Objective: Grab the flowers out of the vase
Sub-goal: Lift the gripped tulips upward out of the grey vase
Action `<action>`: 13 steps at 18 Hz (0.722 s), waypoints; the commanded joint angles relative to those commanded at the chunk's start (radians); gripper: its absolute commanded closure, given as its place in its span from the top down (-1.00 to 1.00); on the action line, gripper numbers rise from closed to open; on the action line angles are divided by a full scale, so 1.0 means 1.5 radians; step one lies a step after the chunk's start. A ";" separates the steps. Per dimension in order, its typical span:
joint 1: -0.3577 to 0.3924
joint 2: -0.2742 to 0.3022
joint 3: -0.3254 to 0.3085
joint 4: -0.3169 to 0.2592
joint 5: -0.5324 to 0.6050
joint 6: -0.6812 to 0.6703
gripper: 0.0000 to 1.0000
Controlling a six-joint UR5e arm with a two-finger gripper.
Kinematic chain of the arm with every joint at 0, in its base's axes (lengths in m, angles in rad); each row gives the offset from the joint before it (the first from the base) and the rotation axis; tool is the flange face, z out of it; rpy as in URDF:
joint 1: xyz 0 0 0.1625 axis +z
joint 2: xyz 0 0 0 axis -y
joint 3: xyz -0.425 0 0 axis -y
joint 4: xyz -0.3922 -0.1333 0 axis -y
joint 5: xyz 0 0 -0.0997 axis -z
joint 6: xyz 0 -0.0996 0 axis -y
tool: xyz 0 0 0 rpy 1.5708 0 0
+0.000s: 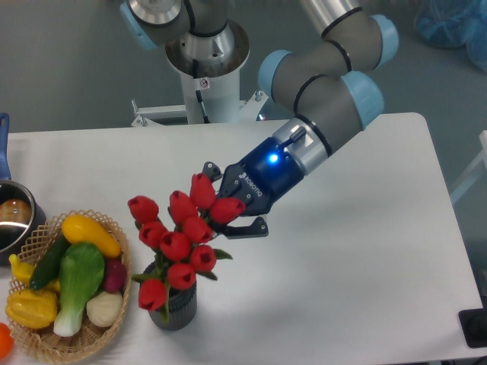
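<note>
The flowers [181, 237], a bunch of red tulip buds with green leaves, hang over the vase [174, 310], a small dark grey ribbed pot near the table's front edge. The lowest buds still overlap the vase's mouth, and the stems are hidden behind the buds. My gripper [228, 211] is shut on the flowers at the bunch's upper right, its dark fingers [245, 231] showing on either side of the top buds. The arm reaches in from the upper right.
A woven wicker basket [122, 308] with yellow and green vegetables stands just left of the vase. A steel saucepan [14, 215] with a blue handle sits at the left edge. The arm's base [205, 57] is behind the table.
</note>
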 joint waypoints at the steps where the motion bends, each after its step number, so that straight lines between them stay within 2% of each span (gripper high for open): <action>1: 0.000 0.000 0.000 0.000 -0.008 0.000 -1.00; 11: 0.010 0.001 0.000 -0.001 -0.051 -0.022 -1.00; 13: 0.025 0.011 0.000 -0.001 -0.058 -0.032 -1.00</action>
